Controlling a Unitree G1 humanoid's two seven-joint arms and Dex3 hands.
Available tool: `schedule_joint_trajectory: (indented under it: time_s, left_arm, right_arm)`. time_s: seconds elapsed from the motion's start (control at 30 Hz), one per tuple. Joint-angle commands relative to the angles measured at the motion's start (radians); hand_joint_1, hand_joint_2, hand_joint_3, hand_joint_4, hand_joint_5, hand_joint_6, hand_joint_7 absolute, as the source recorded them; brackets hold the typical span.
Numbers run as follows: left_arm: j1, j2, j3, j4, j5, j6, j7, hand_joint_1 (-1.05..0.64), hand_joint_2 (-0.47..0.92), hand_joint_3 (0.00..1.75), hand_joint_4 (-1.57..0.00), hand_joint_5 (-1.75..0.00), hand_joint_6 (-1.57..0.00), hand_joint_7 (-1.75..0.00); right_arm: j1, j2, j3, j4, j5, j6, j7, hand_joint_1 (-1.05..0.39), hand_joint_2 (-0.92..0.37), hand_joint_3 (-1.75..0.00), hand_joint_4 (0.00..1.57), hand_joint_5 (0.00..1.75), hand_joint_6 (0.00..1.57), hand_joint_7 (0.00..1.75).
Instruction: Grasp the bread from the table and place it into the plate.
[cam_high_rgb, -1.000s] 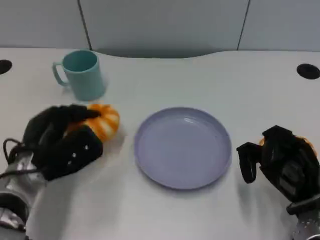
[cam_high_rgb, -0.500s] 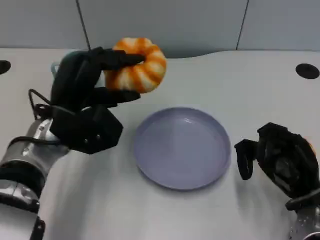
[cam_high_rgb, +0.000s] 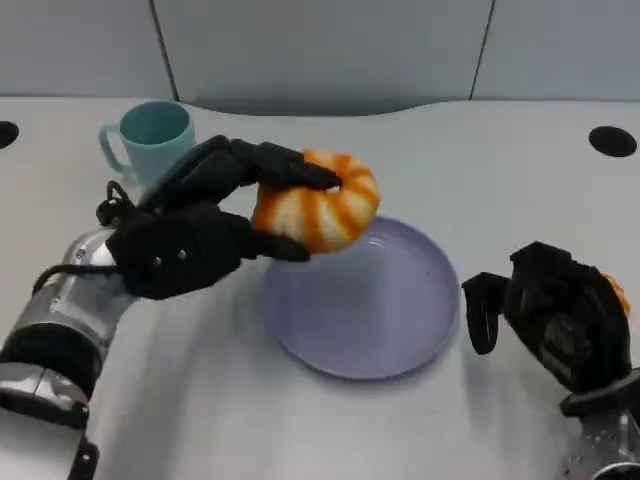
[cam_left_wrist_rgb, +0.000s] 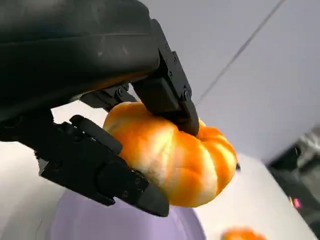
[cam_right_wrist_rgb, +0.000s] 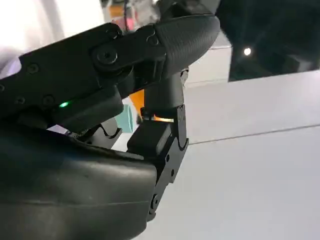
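Between the left hand's (cam_high_rgb: 185, 250) fingers (cam_high_rgb: 270, 165), the bread (cam_high_rgb: 318, 212) hangs above the plate's (cam_high_rgb: 400, 330) rim; right hand (cam_high_rgb: 555, 315) curled, empty.

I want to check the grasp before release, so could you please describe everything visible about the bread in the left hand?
The bread is a round, ring-like bun, ridged into segments, orange with paler cream stripes and a soft, glossy look. The left hand holds it in the air, black fingers pressing on its top and others under its near side. It hangs tilted over the left rim of the purple plate, not touching it. Nothing else touches it; it looks whole and undented.
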Motion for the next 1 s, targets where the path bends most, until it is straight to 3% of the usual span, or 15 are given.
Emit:
schedule_joint_trajectory:
  time_s: [0.03, 0.2, 0.67, 0.83, 0.87, 0.93, 1.0]
  left_arm:
    - [0.045, 0.035, 0.037, -0.07, -0.102, 0.043, -0.197, -1.03, 0.92, 0.26, -0.06, -0.01, -0.31, 0.0]
    - [0.072, 0.031, 0.089, -0.116, -0.222, 0.07, -0.363, -1.05, 0.92, 0.46, 0.0, 0.0, -0.04, 0.0]
    - [0.093, 0.032, 0.129, -0.163, -0.278, 0.067, -0.472, -1.05, 0.92, 0.52, 0.0, 0.0, -0.08, -0.03]
    - [0.181, 0.025, 0.201, -0.218, -0.388, 0.039, -0.511, -1.05, 0.92, 0.54, -0.07, -0.04, -0.08, -0.03]
    - [0.233, 0.017, 0.236, -0.242, -0.439, 0.04, -0.51, -1.05, 0.92, 0.54, -0.07, -0.04, -0.08, -0.03]
    - [0.364, -0.018, 0.312, -0.314, -0.566, 0.088, -0.516, -1.05, 0.92, 0.49, -0.17, -0.17, -0.14, -0.07]
    - [0.473, -0.047, 0.358, -0.373, -0.66, 0.136, -0.54, -1.05, 0.92, 0.49, -0.2, -0.24, -0.14, -0.06]
  right_arm:
    - [0.007, 0.002, 0.001, -0.014, 0.013, -0.02, 0.004, -0.62, -0.92, -0.16, 0.93, 1.75, 0.93, 1.25]
    - [0.022, -0.001, 0.031, -0.018, -0.024, -0.039, -0.051, -0.66, -0.92, -0.16, 0.93, 1.74, 0.96, 1.21]
    - [0.007, 0.013, 0.033, -0.005, -0.014, -0.021, -0.06, -0.6, -0.92, -0.14, 0.95, 1.71, 0.97, 1.21]
    - [0.012, 0.045, 0.015, -0.011, 0.012, -0.037, -0.053, -0.55, -0.92, -0.09, 0.94, 1.74, 0.93, 1.34]
    - [0.01, 0.065, -0.009, -0.011, 0.051, -0.003, -0.03, -0.54, -0.92, -0.09, 0.94, 1.74, 0.93, 1.35]
    - [0.014, 0.085, -0.025, -0.01, 0.08, 0.032, -0.01, -0.52, -0.92, -0.05, 0.98, 1.69, 1.0, 1.18]
    - [0.024, 0.081, -0.005, -0.013, 0.05, -0.001, -0.036, -0.52, -0.92, -0.07, 0.98, 1.7, 0.98, 1.22]
